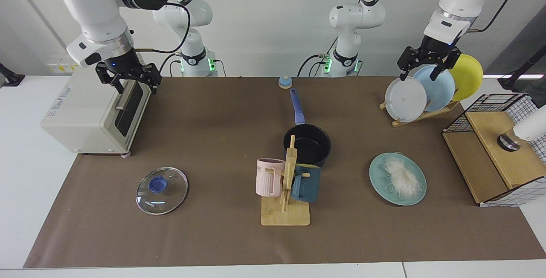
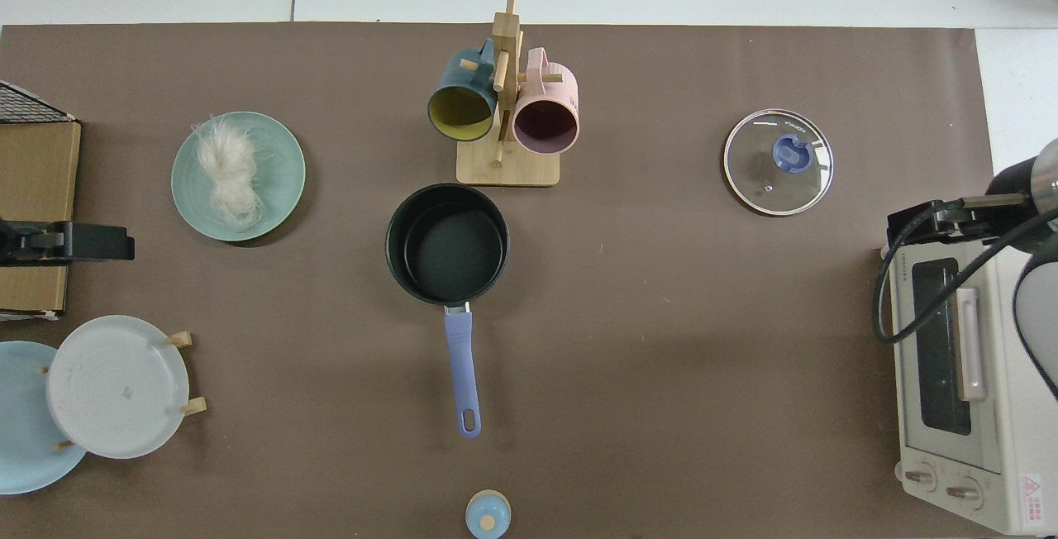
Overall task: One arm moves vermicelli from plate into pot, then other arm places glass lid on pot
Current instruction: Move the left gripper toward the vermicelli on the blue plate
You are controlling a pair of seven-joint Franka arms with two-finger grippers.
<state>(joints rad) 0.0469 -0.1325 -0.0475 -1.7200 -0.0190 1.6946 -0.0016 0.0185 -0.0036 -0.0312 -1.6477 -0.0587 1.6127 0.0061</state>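
Now: mug rack (image 1: 286,192) beside pot (image 1: 308,145) | left pincer (image 1: 422,70), right pincer (image 1: 128,82) spread, empty

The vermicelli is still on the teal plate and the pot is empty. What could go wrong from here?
1. The vermicelli is a loose, wispy bundle; some threads already reach the rim of the plate, so strands may slip out and fall on the way to the pot.
2. The mug rack stands close beside the pot, so a carrying arm might bump it.
3. The glass lid lies flat; its small knob may be hard to grip.
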